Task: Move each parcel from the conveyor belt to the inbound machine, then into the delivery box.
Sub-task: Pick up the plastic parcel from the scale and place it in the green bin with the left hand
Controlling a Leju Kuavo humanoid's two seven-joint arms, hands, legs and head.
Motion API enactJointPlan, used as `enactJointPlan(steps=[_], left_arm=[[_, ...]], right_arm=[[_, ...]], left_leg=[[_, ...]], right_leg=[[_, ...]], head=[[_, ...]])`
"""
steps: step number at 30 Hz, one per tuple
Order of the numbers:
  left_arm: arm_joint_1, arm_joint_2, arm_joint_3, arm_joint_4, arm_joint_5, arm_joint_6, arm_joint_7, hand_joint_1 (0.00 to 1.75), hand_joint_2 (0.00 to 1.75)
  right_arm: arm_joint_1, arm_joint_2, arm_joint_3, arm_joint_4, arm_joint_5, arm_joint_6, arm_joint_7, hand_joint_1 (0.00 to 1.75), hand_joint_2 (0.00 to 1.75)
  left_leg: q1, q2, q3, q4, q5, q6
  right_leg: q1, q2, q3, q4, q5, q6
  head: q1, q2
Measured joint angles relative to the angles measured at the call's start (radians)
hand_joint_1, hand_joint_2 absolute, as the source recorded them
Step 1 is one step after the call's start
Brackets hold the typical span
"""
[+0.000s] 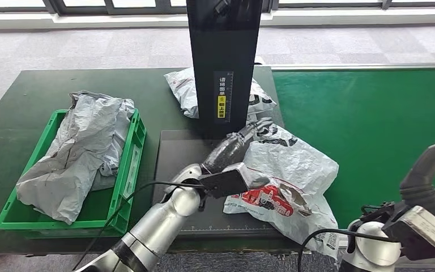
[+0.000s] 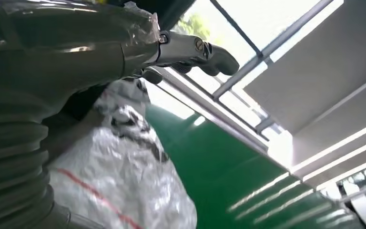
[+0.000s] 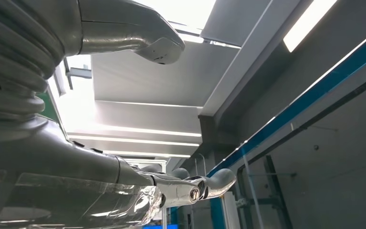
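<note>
Parcel (image 1: 291, 170), a crumpled white bag with black and red print, lies on the dark scale plate (image 1: 173, 156) of the inbound machine, its right part spilling over onto the green belt (image 1: 374, 113). The left robot hand (image 1: 243, 141) moves above the parcel's upper left edge, fingers stretched toward the machine's black column (image 1: 224, 56); whether it touches the bag, I cannot tell. In the left wrist view the same hand (image 2: 190, 50) shows a thumb and fingers extended above the white bag (image 2: 119, 176), with the belt (image 2: 228, 176) beyond.

A second white parcel (image 1: 187, 90) lies behind the column, partly hidden by it. At the left of the dark surface (image 1: 45, 85) stands a green box (image 1: 127, 175) holding a wrinkled grey parcel (image 1: 76, 158) that rises above its rim.

The right robot hand (image 1: 430, 164) is raised at the lower right, over the belt's near edge, well apart from the parcels. In the right wrist view its (image 3: 171, 109) thumb and fingers are spread, with nothing between them, pointing up toward the ceiling.
</note>
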Motion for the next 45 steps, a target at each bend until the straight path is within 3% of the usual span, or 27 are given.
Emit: enactJointPlan(steps=[5,9,23,34,45], left_arm=[[-0.018,-0.016,-0.14,0.095,0.013,0.061,0.021,0.0,1.75],[-0.028,-0.019,-0.202,0.137,0.013,0.069,0.026,0.0,1.75],[-0.046,-0.02,-0.255,0.189,-0.011,0.063,0.039,0.0,1.75],[-0.035,-0.021,-0.394,0.234,-0.078,0.052,0.078,0.0,1.75],[-0.034,-0.021,-0.421,0.251,-0.078,0.053,0.079,0.0,1.75]], right_arm=[[0.0,0.0,-0.018,0.0,-0.006,0.0,0.0,0.0,1.75],[0.001,0.0,-0.022,0.0,-0.008,0.0,0.0,0.0,1.75],[0.0,0.0,-0.039,0.0,-0.008,0.0,0.0,0.0,1.75],[0.001,0.0,-0.072,0.0,-0.007,0.0,0.0,0.0,1.75],[0.002,0.0,-0.073,0.0,-0.007,0.0,0.0,0.0,1.75]], left_leg=[[-0.001,0.001,0.0,0.0,0.0,0.001],[-0.001,0.001,0.0,0.0,0.0,0.001],[-0.001,0.001,0.0,0.0,0.0,0.0],[-0.001,0.001,0.0,0.0,0.0,0.001],[-0.001,0.001,0.0,0.0,0.0,0.001]], right_leg=[[-0.001,0.001,-0.001,0.0,0.0,0.0],[-0.001,0.001,-0.001,0.0,0.0,0.0],[-0.001,0.001,-0.001,0.0,0.0,0.0],[-0.001,0.001,-0.001,0.0,0.0,0.0],[-0.001,0.001,-0.001,0.0,0.0,0.001]], head=[[0.0,0.0],[0.0,0.0],[0.0,0.0],[0.0,0.0],[0.0,0.0]])
